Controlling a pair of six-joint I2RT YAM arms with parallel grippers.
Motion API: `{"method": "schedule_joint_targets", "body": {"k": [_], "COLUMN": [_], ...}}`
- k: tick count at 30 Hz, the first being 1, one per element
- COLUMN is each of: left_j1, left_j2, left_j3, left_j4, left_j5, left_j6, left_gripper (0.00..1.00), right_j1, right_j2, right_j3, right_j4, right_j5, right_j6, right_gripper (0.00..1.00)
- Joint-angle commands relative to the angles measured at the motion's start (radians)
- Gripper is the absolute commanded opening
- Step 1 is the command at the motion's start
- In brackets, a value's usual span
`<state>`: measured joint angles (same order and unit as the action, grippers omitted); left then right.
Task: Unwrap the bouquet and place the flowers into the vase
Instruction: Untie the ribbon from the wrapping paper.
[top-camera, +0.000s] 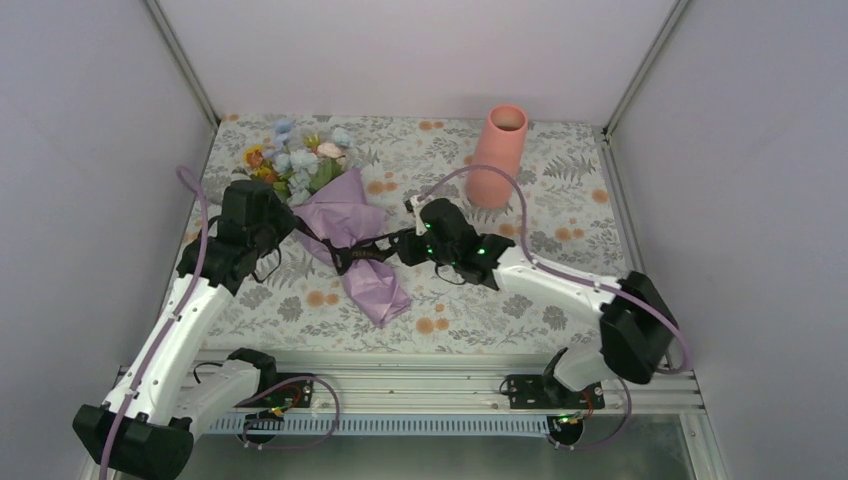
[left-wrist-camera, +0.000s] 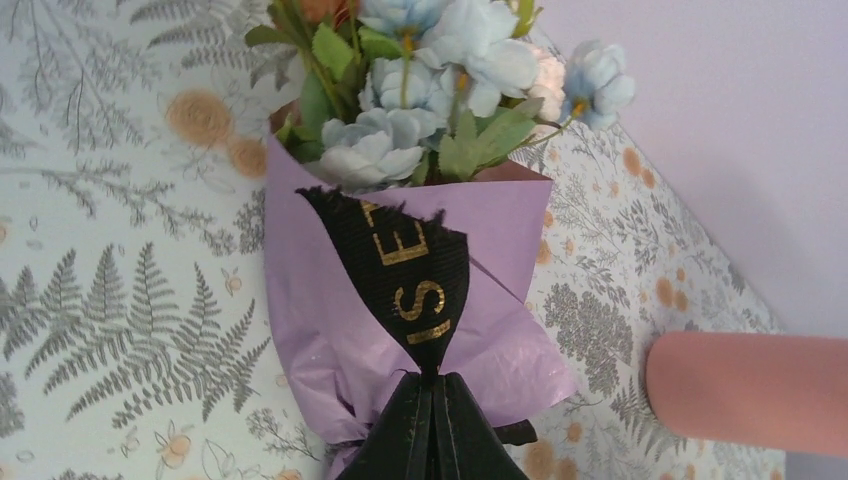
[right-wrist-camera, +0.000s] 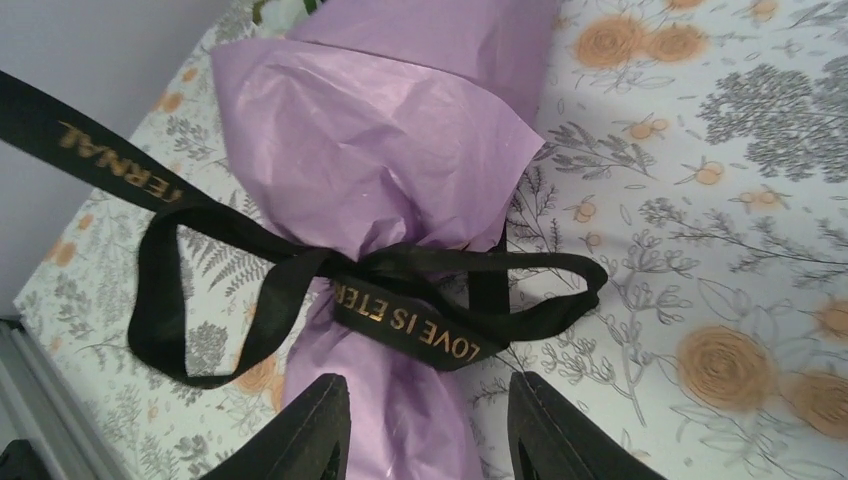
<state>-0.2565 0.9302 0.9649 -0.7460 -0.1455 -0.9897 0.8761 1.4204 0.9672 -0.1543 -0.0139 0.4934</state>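
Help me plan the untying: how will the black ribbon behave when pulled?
Probably floppy: the ribbon lies in slack loops. Likely thin and light, since it bunches narrow where the left claw pinches it. Its frayed end may shed threads.

Lab booth: white walls (top-camera: 400, 50), alu frame (top-camera: 183, 60)

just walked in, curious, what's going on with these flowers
Two robot arms are untying a bouquet lying on the table. The left gripper is shut on a tail of the black ribbon, taut from the knot. The right gripper hovers near the wrapped stems, jaws apart. The lilac paper is not yet off, and the pink vase stands upright, empty.
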Motion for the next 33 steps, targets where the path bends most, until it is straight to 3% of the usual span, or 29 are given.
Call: {"method": "schedule_joint_targets", "body": {"k": [1,3,7,11,17,27,33], "left_j1": [0.000,-0.001,0.000,0.001,0.052,0.192,0.225], "left_j2": [-0.004,-0.006,-0.023,-0.041,-0.012,0.069,0.133], "left_j3": [0.041,0.044,0.038,0.011,-0.002,-0.122,-0.118], "left_j4": [0.017,0.021,0.048,0.091,0.104,0.041,-0.010], "left_j5": [-0.010,0.004,0.049,0.100,0.191,0.259,0.242], "left_j6": [0.160,0.194,0.219,0.250,0.253,0.076,0.072], "left_gripper": [0.02,0.02,0.02,0.02,0.02,0.02,0.02], "right_j1": [0.025,0.031,0.044,0.040,0.040,0.048,0.052], "right_j2": [0.126,0.168,0.178,0.169,0.270,0.443,0.510], "right_j3": [0.103,0.140,0.090,0.088,0.077,0.168,0.236], "right_j4": [0.039,0.063,0.206,0.236,0.259,0.226,0.195], "right_j5": [0.030,0.020,-0.029,-0.090,-0.159,-0.218,-0.198], "right_j6": [0.025,-0.006,-0.353,-0.513,-0.602,-0.714,-0.743], "right_gripper": [0.41,0.41,0.44,0.45,0.46,0.53,0.53]}}
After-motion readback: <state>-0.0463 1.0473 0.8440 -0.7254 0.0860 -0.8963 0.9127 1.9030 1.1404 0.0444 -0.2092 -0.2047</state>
